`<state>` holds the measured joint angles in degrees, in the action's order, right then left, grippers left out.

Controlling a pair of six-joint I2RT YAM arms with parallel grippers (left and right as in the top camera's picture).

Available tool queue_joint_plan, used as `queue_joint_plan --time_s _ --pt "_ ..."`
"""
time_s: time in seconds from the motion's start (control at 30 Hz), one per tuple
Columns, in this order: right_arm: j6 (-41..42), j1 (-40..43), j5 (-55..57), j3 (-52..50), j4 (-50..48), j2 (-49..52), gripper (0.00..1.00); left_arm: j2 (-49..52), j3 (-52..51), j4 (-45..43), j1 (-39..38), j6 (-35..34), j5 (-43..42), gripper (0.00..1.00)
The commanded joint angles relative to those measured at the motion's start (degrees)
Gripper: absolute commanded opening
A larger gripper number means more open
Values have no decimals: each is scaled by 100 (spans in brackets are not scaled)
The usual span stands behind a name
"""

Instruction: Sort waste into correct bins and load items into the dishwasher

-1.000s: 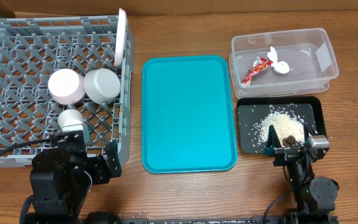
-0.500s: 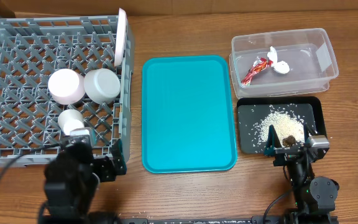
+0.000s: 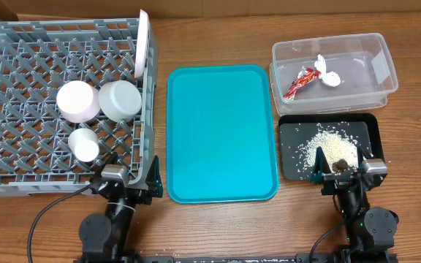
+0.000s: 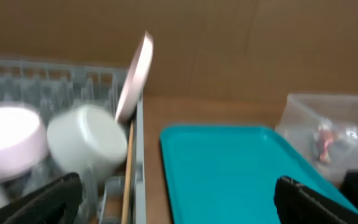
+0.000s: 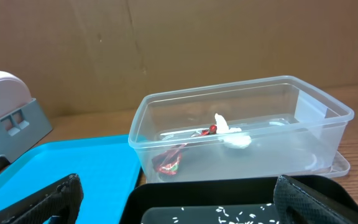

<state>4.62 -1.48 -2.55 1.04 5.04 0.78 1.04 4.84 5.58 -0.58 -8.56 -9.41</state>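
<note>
Desk (image 3: pixel 218 219) of wood, shown from above and from both wrists.

Left: grey dish rack (image 3: pixel 20 44) holding four white pieces.
- A large plate (image 3: pixel 142 44) stands on edge against the rack's right wall, toward the far corner.
- A bowl (image 3: pixel 77 101) rests on the lattice floor near the middle.
- A white cup (image 3: pixel 120 99) lies just beside the bowl on its right.
- A small cup (image 3: pixel 86 146) sits just on the near side of the bowl.

Centre: teal tray (image 3: pixel 221 131), just right of the rack.

Right, far: clear tub (image 3: pixel 382 69) containing a crumpled red-and-white snack wrapper (image 3: pixel 302 79), which lies on the tub's floor in its left half.

Right, near: black tray (image 3: pixel 368 128), close against the tub's near wall. It carries loose rice grains (image 3: pixel 326 146) and a small brown lump (image 3: pixel 338 163) at the near edge of the heap.

Left pincer (image 3: pixel 128 177) hovers by the rack's near right corner, between the rack and the teal tray. Its fingers are spread wide and grip nothing.

Right pincer (image 3: pixel 340 174) sits at the near rim of the black tray, with the brown lump just beyond it. Its fingers are likewise spread wide and grip nothing.

The left wrist view is blurred.
</note>
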Motion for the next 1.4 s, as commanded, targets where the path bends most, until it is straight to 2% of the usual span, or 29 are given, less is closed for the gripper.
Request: queue_joint_plan --time_s 0.0,0.1,1.37 --pt "-17 33 57 -57 -42 -61 100 -85 -448 -599 -50 348 7 100" --pt "-17 33 57 -57 -42 -61 100 -85 -455 -120 -57 389 387 100" --pt "-17 33 57 -57 -42 -61 100 -76 -457 -153 -57 389 450 100"
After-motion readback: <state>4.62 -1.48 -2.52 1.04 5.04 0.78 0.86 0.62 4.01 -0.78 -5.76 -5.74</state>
